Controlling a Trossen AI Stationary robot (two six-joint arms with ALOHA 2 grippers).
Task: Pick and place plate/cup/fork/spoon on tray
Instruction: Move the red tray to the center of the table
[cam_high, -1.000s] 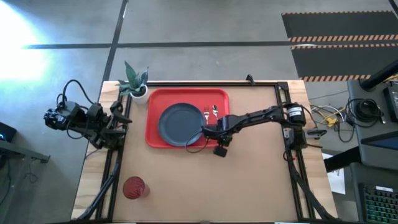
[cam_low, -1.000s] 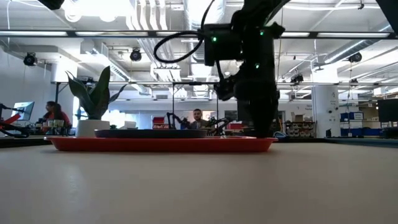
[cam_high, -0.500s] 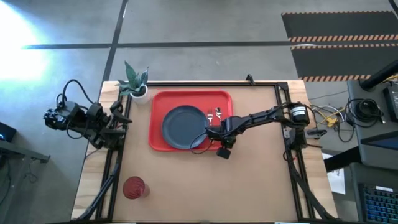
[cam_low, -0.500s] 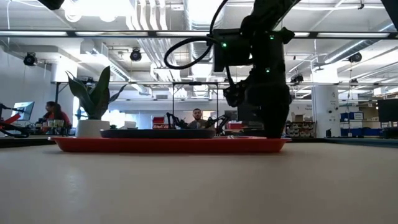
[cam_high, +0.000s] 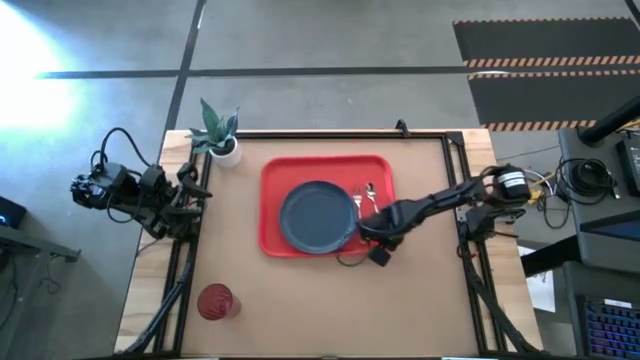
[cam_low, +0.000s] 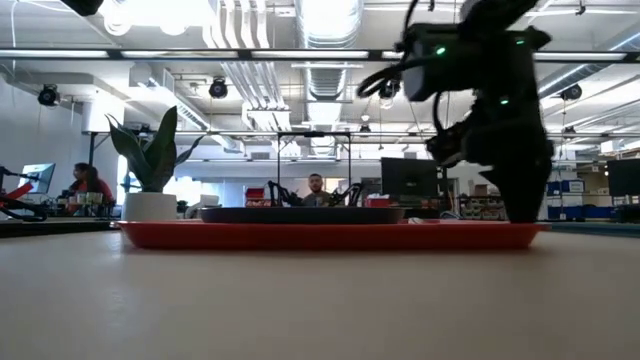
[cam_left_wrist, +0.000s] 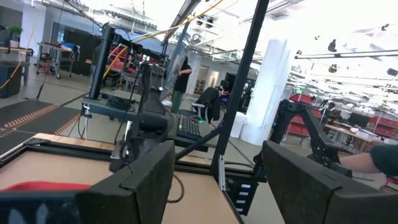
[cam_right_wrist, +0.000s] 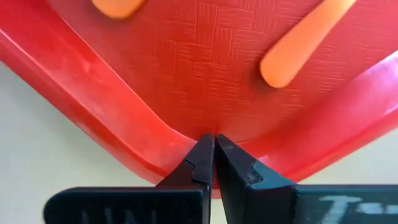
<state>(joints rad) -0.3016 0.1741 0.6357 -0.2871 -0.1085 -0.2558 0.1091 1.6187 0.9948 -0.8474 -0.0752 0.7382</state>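
The red tray (cam_high: 273, 218) lies flat on the table, midway between left and right, toward the far side. On it lie the dark blue plate (cam_high: 318, 217), the fork (cam_high: 358, 200) and the spoon (cam_high: 371, 192); their orange handle ends show in the right wrist view (cam_right_wrist: 297, 55). My right gripper (cam_high: 373, 238) is shut at the tray's near right corner. The red cup (cam_high: 215, 301) stands on the table near its near left corner. My left gripper (cam_high: 195, 196) waits open at the table's left edge. My right gripper has its shut fingertips (cam_right_wrist: 205, 149) set on the inner slope of the tray's rim at its near right corner (cam_right_wrist: 180, 138). They come from above, pointing almost straight down. Nothing shows between them. The tray lies flat on the table.
A white pot with a green plant (cam_high: 220, 138) stands at the table's far left corner. Black frame rails run along the table's left, far and right sides. Bare tabletop lies along the near side, right of the cup. People sit in the room beyond the table (cam_low: 316, 187).
My right gripper has moved toward the table's right edge and a little nearer, staying shut at the tray's corner. The tray has slid along the table the same way, carrying the plate, fork and spoon, and has drawn away from the plant pot.
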